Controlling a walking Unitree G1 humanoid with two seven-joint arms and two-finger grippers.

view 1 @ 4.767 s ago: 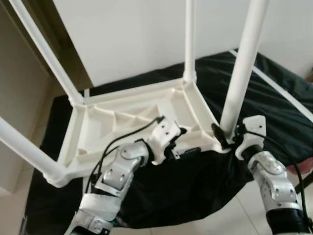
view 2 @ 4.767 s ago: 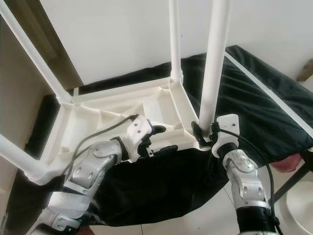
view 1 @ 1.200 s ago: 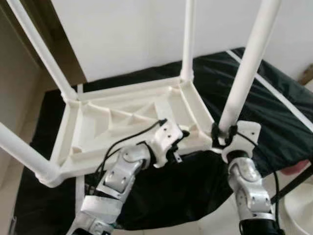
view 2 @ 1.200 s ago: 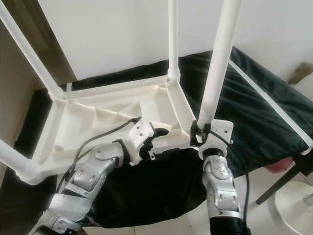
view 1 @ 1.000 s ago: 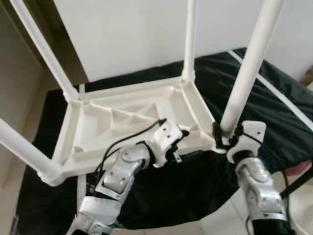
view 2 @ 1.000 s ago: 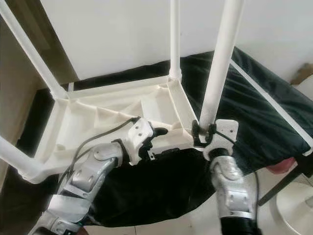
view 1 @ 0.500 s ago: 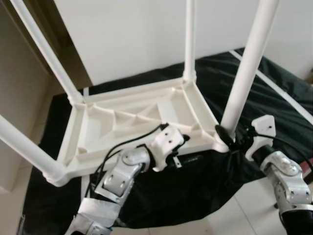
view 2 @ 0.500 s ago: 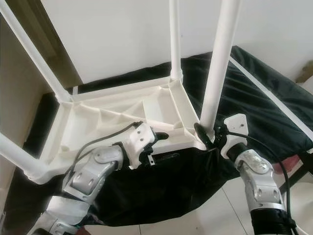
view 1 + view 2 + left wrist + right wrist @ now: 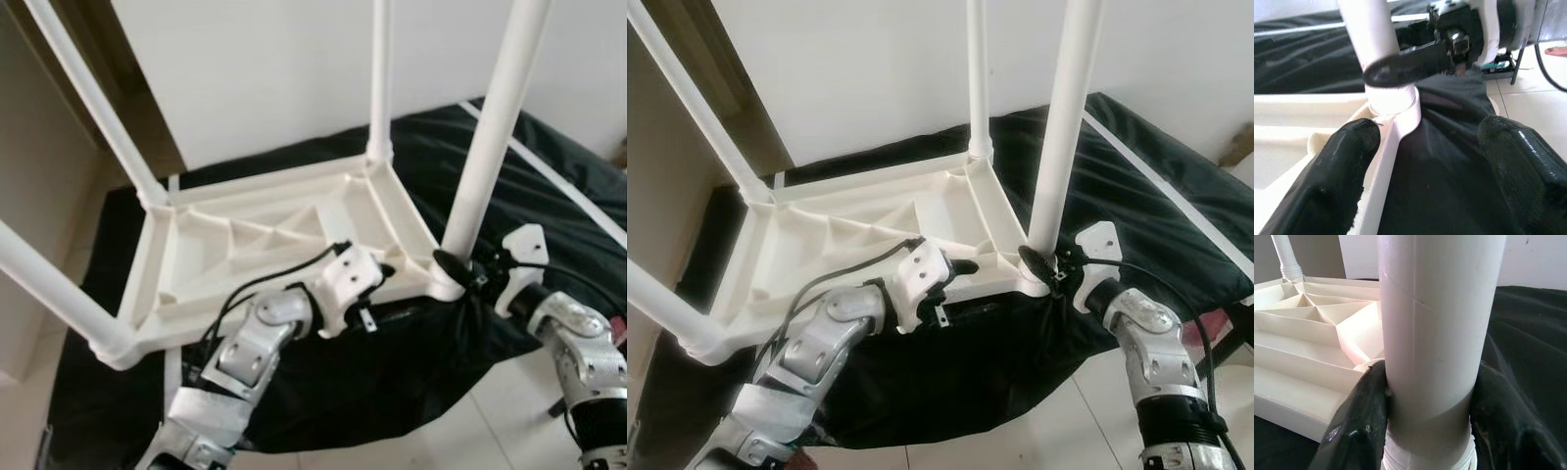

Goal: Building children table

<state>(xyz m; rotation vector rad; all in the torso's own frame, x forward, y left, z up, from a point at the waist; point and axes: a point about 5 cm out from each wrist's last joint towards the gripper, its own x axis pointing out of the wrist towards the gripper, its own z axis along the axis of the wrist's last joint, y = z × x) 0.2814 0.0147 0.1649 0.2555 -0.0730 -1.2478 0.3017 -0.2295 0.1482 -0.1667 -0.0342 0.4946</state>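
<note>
Right gripper (image 9: pixel 1046 264), lower right, now swung out sideways yet clamps near leg (image 9: pixel 1058 137); left gripper (image 9: pixel 955 274) spread wide beside table (image 9: pixel 823 245) rim. Likely tightening the leg.

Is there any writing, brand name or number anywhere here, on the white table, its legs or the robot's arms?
None can be read.
The upturned white table and its legs: plain moulded plastic, no lettering.
The leg in the right gripper: only faint seam lines.
The left gripper and the black cloth: no label visible.
</note>
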